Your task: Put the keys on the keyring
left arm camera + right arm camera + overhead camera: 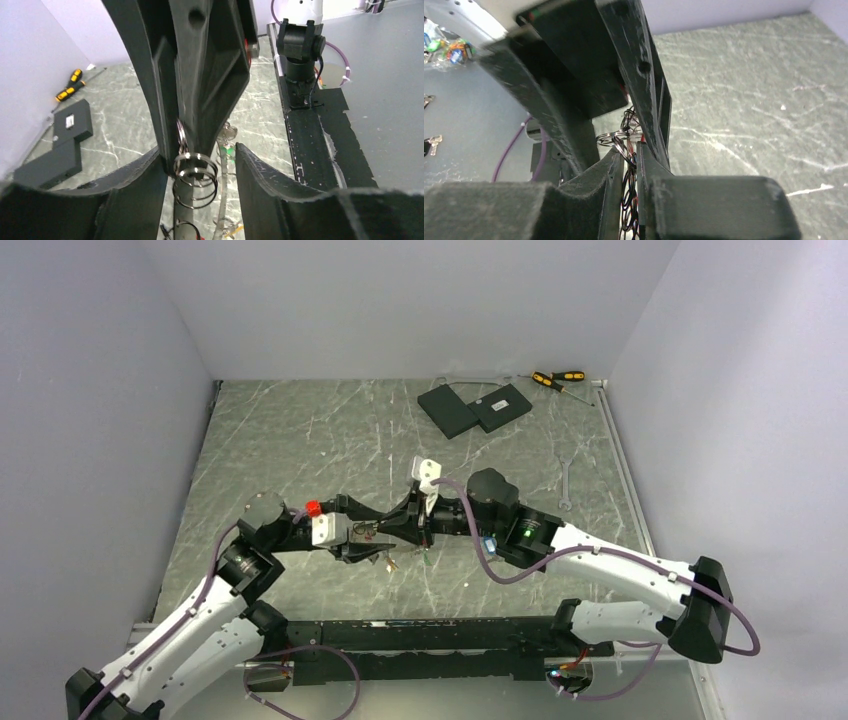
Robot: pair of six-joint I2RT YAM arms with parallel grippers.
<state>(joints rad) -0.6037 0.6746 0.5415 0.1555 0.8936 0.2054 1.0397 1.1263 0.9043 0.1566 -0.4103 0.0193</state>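
Note:
The keyring shows as a bunch of thin metal rings (196, 175) hanging in the air between the two grippers at the table's middle (388, 552). My right gripper (629, 150) is shut on these rings (628, 185), its pads pressed close on the wire loops. It reaches in from above in the left wrist view. My left gripper (200, 155) stands open around the rings, with a wide gap to its right finger (260, 175). Small keys dangle below, one with a green tag (227, 150) and one with a yellow tag (235, 230). In the top view the two grippers meet tip to tip (385, 535).
Two black flat slabs (475, 408) lie at the back of the table, with yellow-and-black screwdrivers (557, 378) behind them near the wall. A wrench (566, 483) lies at the right. A black rail (430, 635) runs along the near edge between the arm bases.

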